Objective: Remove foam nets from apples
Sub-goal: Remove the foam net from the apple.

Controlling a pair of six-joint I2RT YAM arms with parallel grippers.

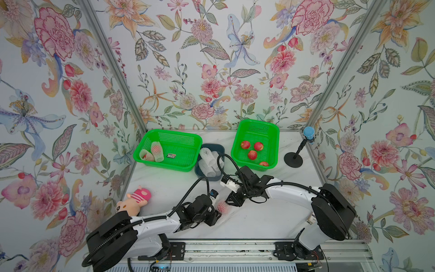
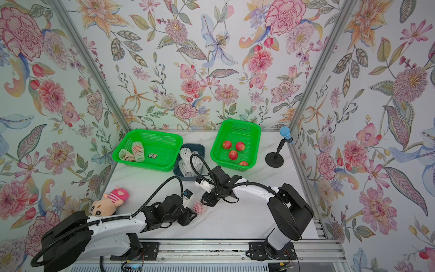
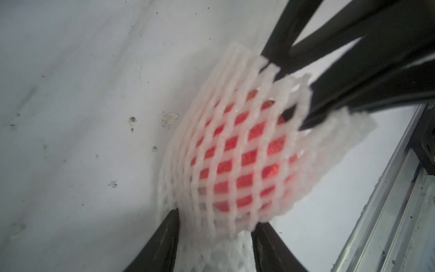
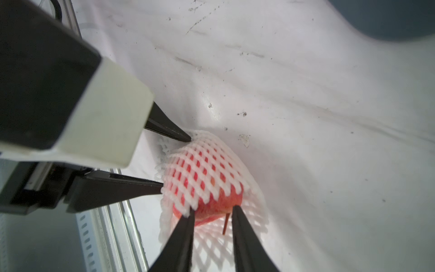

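- Nearest me, behind both hands, the aluminium rail (image 1: 223,249) carries the two arm bases.
- On the white table (image 1: 259,221), the left gripper (image 3: 214,226) is clamped on the foam net (image 4: 202,160), one finger pressing each side of its tail end.
- The apple (image 4: 219,203) sits inside that net, low over the table between the two grippers. Its stem end pokes bare from the mouth facing the right gripper (image 4: 213,210).
- That gripper meets it head-on, jaws a little apart, tips on the bare fruit either side of the stem (image 4: 225,223). Whether they pinch anything I cannot tell.
- Off the left gripper's outer side, well apart, lies a pink striped plush toy (image 1: 135,200).
- Just beyond the right gripper is a dark blue bin (image 1: 204,177) piled with empty nets (image 1: 208,160). The right wrist and its black cable (image 1: 220,162) loop across the bin's near corner.
- Farther out past the left gripper, a green basket (image 1: 176,139) holds two netted apples (image 1: 157,150) and a small card (image 1: 171,155).
- Past the right gripper, a second green basket (image 1: 257,128) holds four bare apples (image 1: 252,154), the nearest half hidden by the rim.
- Farthest, off the right gripper's outer side, stands a black stand (image 1: 293,160) with a blue top.
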